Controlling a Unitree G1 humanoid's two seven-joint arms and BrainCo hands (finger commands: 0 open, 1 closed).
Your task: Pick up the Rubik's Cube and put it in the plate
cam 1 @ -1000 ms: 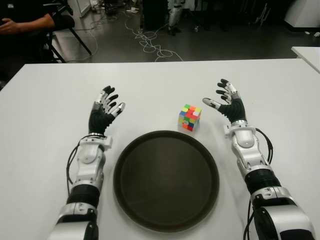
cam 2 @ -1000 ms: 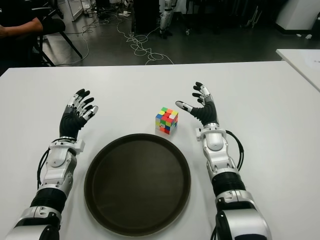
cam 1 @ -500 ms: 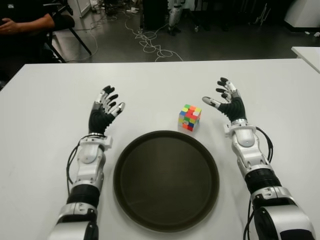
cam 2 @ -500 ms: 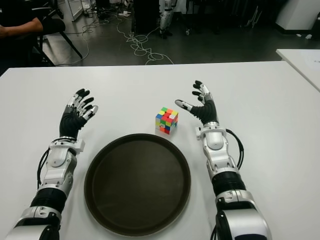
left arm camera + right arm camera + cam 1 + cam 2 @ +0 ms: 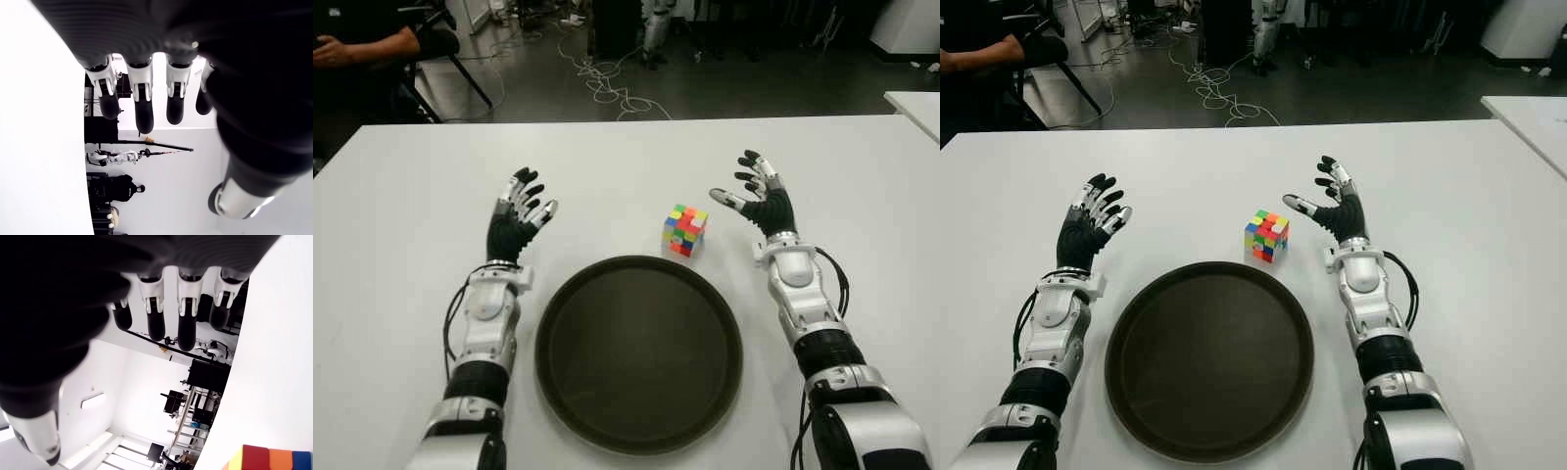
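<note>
A multicoloured Rubik's Cube stands on the white table, just beyond the far rim of a round dark plate. The plate holds nothing. My right hand is raised a short way to the right of the cube, fingers spread, touching nothing. A corner of the cube shows in the right wrist view, apart from the fingers. My left hand is open to the left of the plate's far edge, well away from the cube.
A person sits on a chair beyond the table's far left corner. Cables lie on the floor behind the table. Another white table's corner shows at the far right.
My right hand has stayed in place beside the cube. The cube, plate and left hand have not moved.
</note>
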